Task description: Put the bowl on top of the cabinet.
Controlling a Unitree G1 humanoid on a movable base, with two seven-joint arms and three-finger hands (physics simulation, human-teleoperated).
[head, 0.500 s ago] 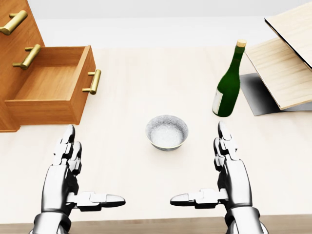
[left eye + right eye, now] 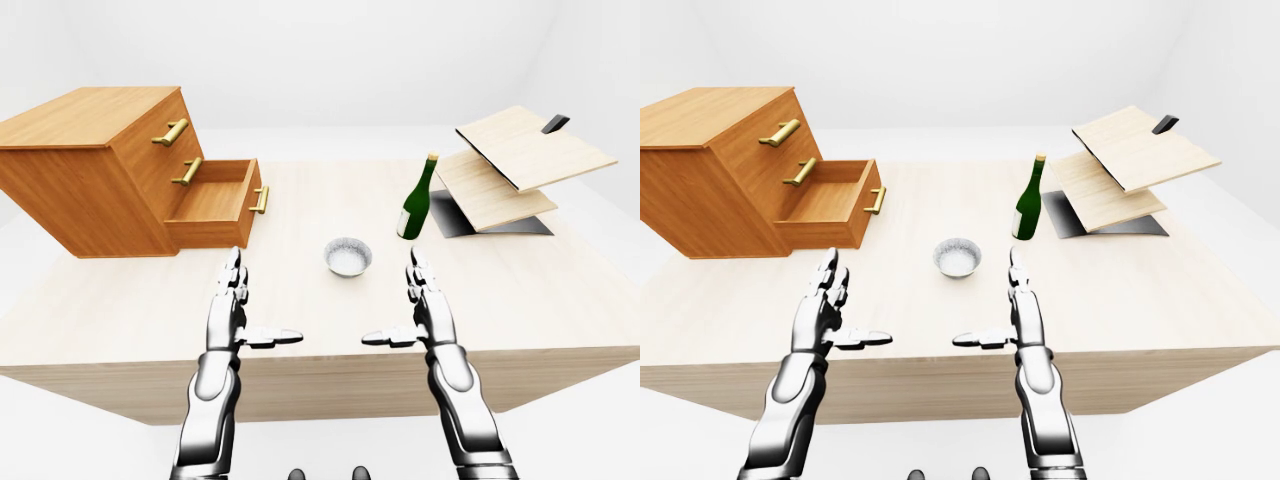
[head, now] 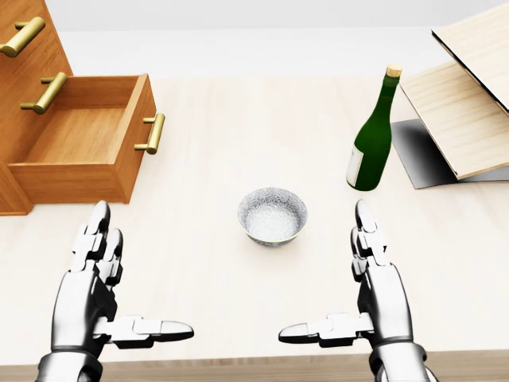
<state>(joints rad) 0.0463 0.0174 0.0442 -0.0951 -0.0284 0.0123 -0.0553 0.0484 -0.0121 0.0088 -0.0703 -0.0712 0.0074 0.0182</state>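
Grasp not yet begun: the left hand (image 3: 89,293) and right hand (image 3: 378,293) hang open and empty, either side of the bowl (image 3: 272,216). Next, one must grip it and lift it onto the cabinet (image 2: 90,118).

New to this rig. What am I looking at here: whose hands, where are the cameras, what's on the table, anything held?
A simulator render of a humanoid robot. All three pictures come from cameras on its head, looking over its arms; two are a left and right eye pair, nearly alike. The metal hands are its own: left hand and right hand, both open, holding nothing. On the table: a bowl between the hands, a green bottle, a wooden cabinet with its bottom drawer pulled out, and tilted boards at the right.
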